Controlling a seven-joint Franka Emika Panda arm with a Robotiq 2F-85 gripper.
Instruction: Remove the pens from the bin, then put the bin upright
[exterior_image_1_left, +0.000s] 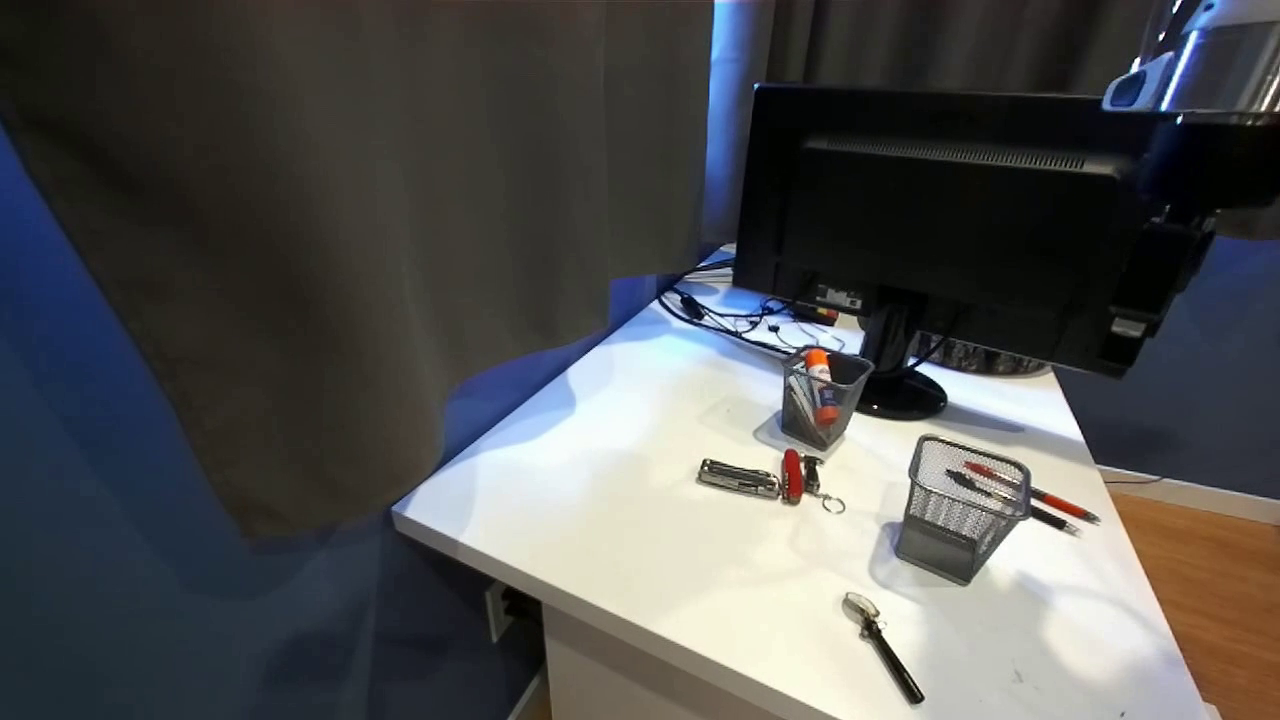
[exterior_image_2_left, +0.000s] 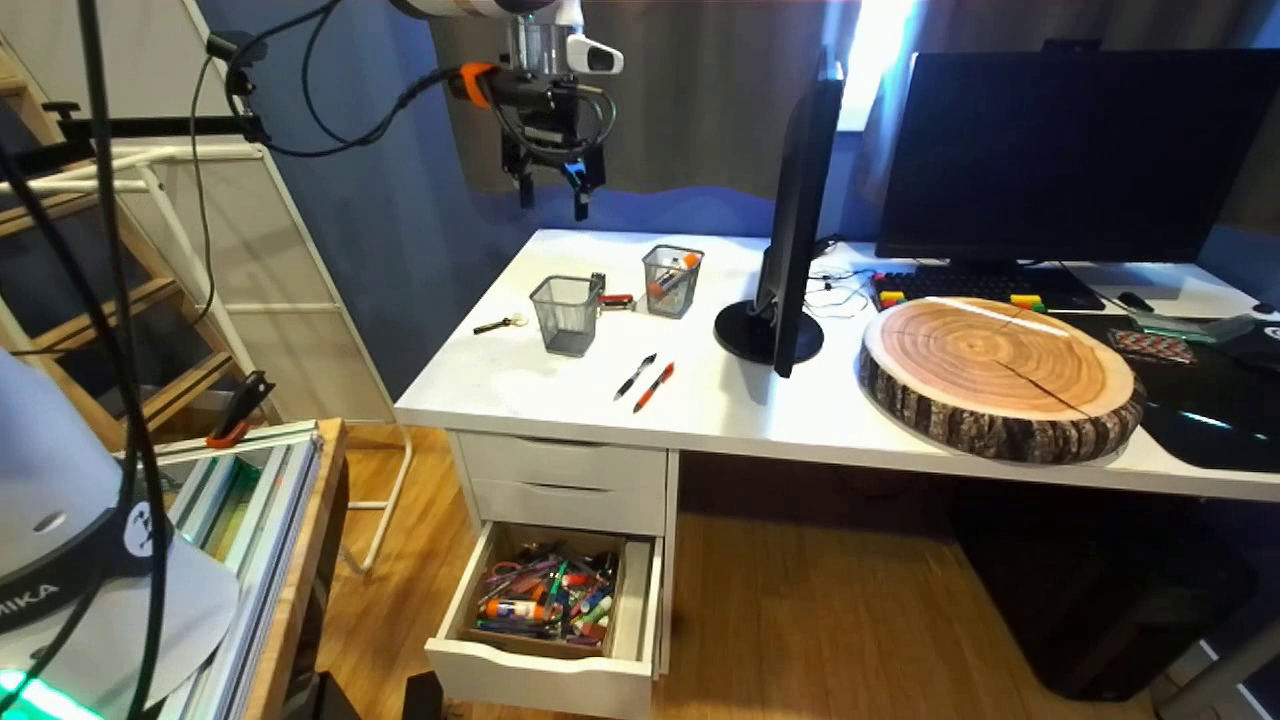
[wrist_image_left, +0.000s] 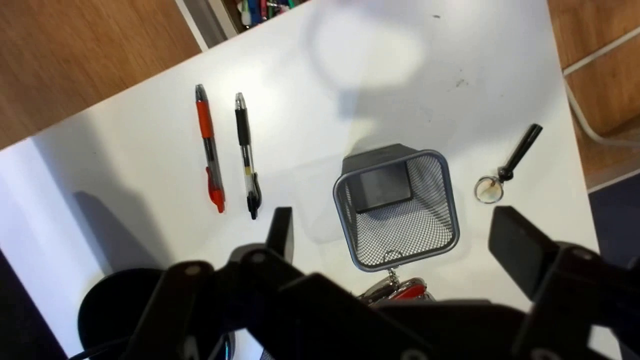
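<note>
My pincer (exterior_image_2_left: 554, 205) gapes wide above the worktop (wrist_image_left: 310, 115), the bin (wrist_image_left: 400, 220) upright near a red pen (wrist_image_left: 209, 145) and a black pen (wrist_image_left: 244, 142).

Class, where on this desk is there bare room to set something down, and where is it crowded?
Bare desk lies between the black pen, the bin, the black-handled tool and the drawer-side edge; another patch between the silver tool and the wall-side edge. It is crowded where the silver tool, red tool and loaded mesh holder cluster.
</note>
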